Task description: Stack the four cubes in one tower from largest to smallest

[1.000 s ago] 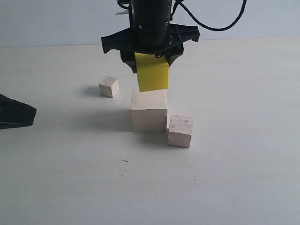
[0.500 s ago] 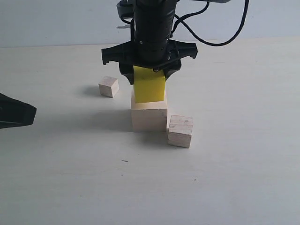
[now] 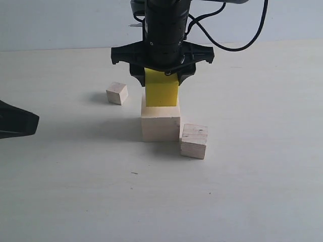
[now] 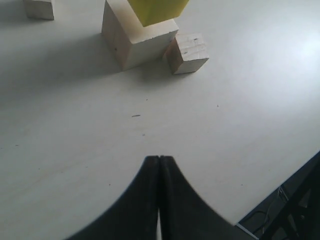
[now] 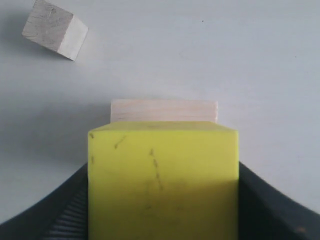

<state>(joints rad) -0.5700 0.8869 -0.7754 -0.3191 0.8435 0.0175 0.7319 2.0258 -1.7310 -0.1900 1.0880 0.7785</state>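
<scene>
My right gripper is shut on the bright yellow cube, which is held upright just above the large pale wood cube. In the right wrist view the yellow cube fills the gap between the dark fingers, with an edge of the large cube showing beyond it. The medium wood cube with dark specks stands against the large cube's lower right corner. The small wood cube lies apart at the left. My left gripper hovers shut over bare table, away from the cubes.
The pale tabletop stretches around the cubes. My left arm's dark tip shows at the left edge. A black cable loops from the right arm. The table's edge and dark floor appear in the left wrist view.
My right gripper came down with the yellow cube, which straightened from a tilt and now is held just above the large wood cube. The left arm has not moved.
</scene>
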